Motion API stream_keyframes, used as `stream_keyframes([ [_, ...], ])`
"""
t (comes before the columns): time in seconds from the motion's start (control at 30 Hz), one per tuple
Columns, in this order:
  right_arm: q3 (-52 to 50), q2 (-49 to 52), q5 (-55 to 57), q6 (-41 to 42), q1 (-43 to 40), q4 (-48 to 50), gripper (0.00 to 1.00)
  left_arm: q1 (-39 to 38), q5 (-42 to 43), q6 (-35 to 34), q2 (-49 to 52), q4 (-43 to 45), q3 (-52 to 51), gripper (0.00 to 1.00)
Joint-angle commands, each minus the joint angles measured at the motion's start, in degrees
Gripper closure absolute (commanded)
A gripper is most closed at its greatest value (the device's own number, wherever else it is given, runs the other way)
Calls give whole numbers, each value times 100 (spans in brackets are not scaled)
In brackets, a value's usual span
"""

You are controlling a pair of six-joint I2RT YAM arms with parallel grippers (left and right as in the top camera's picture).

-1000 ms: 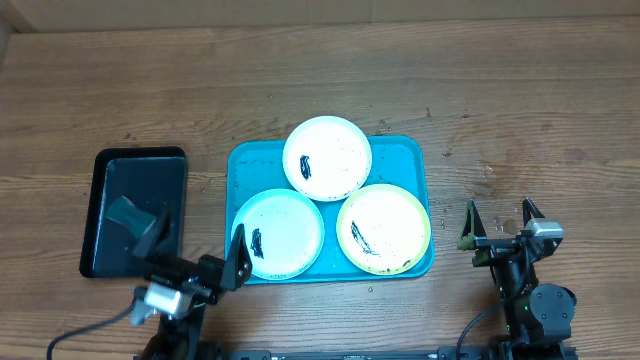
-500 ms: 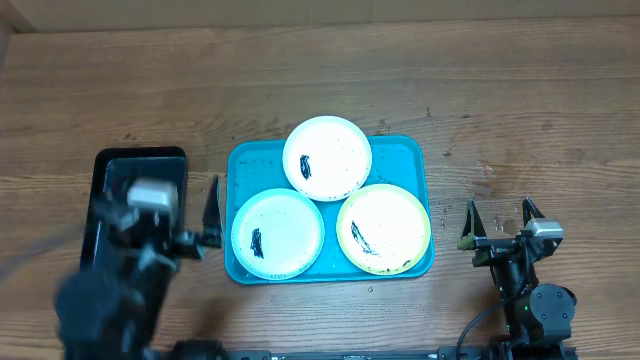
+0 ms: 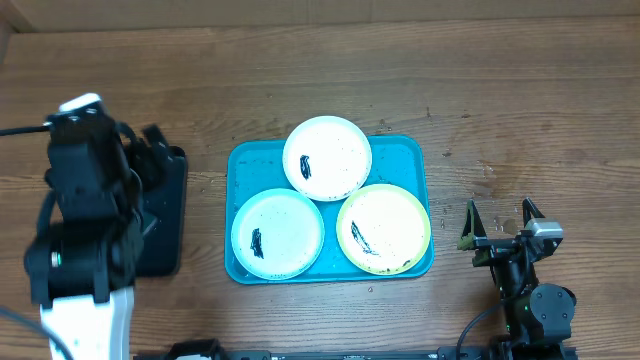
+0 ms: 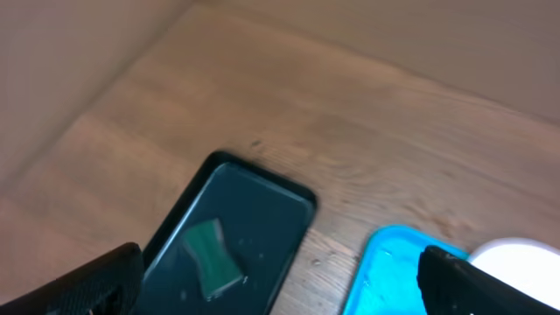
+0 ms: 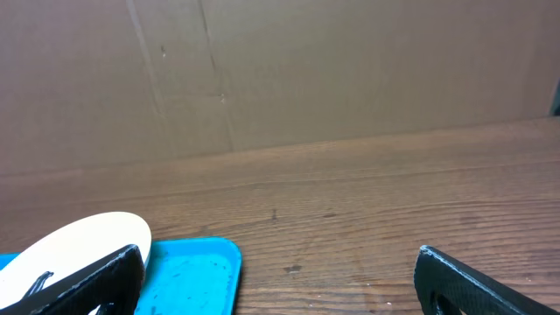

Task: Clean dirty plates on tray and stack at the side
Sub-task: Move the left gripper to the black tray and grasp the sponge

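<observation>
The left fingers (image 4: 92, 282) hang wide apart and empty over the black tray (image 4: 262, 201) at frame left; lower them squarely astride its green sponge (image 4: 210, 255). The right fingers (image 5: 477, 280) are likewise parted and empty.

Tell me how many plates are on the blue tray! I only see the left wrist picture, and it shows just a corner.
Observer: Three: two white plates and a yellow-green plate, all on the tray.
Operator: Are they dirty?
Observer: Yes, each has a dark smear.
Operator: Where's the other pincer?
Observer: The right pincer is open, over the table, right of the tray.
</observation>
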Motion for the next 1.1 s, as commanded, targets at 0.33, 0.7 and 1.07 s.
stream_keyframes([
  [0.33,-61,-50,-26,-2,33,37,0,796,-2,-2076,1965,-800,107,0],
  [0.7,-61,-50,-26,-2,33,37,0,1947,1102,-1827,3635,-1102,70,0],
  [1.07,-61,-50,-26,-2,33,37,0,2688,2555,-719,4564,-568,66,0],
])
